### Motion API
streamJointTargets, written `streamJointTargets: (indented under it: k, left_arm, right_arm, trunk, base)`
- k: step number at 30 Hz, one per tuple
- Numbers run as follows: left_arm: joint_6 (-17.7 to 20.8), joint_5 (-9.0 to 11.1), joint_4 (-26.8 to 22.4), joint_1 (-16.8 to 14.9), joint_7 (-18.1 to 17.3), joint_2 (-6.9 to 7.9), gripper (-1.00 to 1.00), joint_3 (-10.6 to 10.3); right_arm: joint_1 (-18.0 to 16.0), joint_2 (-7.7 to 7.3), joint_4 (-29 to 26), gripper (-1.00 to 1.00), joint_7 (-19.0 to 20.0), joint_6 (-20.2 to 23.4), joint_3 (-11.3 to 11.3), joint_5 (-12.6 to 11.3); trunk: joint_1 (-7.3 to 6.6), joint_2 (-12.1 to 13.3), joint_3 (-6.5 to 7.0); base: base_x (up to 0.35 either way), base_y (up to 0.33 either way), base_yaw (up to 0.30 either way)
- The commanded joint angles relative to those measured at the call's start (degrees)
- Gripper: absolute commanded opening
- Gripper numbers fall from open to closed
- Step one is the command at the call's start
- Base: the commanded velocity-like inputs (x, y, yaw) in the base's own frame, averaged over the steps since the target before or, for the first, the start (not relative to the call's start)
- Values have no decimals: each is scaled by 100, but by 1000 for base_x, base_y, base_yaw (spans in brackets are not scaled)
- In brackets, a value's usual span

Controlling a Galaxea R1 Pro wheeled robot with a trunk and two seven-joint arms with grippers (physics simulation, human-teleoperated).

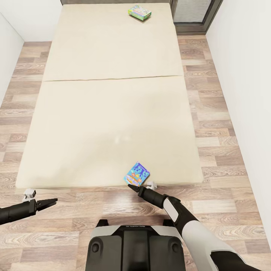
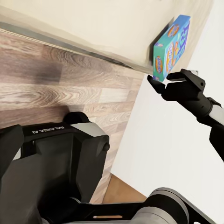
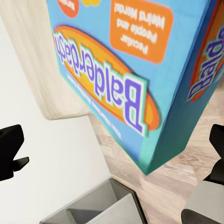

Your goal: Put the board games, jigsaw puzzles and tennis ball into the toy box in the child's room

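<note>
Bed (image 1: 105,113): we see the plain beige mattress taking up most of the head view, a seam running across it; its near edge sits just ahead of our arms.
Floor (image 1: 222,124): wood planks on both sides of the bed and under our base.
Walls (image 1: 244,56): white, left and right; we see a dark-framed window (image 1: 192,15) at the far right corner.
Robot base (image 1: 131,244): dark and grey trunk at the bottom centre of the head view; we also see it in the left wrist view (image 2: 56,158).
Right arm (image 1: 192,229): white and black, reaching forward to the bed's near edge.
Left arm (image 1: 15,211): black, low at the left, over the floor well apart from both games.
Blue board game (image 1: 137,174): Balderdash box, lying on the near edge of the mattress, right of centre; looms close between the fingers in the right wrist view (image 3: 135,70).
Far board game (image 1: 139,12): green and multicoloured box, flat on the far end of the mattress, right of centre, well apart from the blue one.
Right gripper (image 1: 131,186): fingers parted, tips just at the blue box's near edge; nothing held. Left wrist view shows it just beside the box (image 2: 158,84).
Left gripper (image 1: 52,202): empty, fingers parted.
</note>
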Motion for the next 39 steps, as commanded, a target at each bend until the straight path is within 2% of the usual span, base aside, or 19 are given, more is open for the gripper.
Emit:
streamJointTargets:
  k: [1,14,15,39]
  left_arm:
    - [61,-10,0,-1,-26,0,100,4]
    - [61,-10,0,-1,-26,-23,100,4]
    - [61,-10,0,-1,-26,-27,100,4]
    - [61,-10,0,-1,-26,-44,100,4]
  right_arm:
    - [-1,2,-2,100,6,53,-11,-41]
    - [-1,2,-3,100,6,53,-11,-41]
    - [-1,2,-5,-100,6,53,-11,-41]
    - [-3,-6,-28,-100,24,60,-11,-48]
  trunk:
    - [2,-3,-3]
    - [2,-3,-3]
    - [2,-3,-3]
    - [2,-3,-3]
  base:
    - [45,0,0]
    - [10,0,0]
    - [1,0,0]
    - [0,0,0]
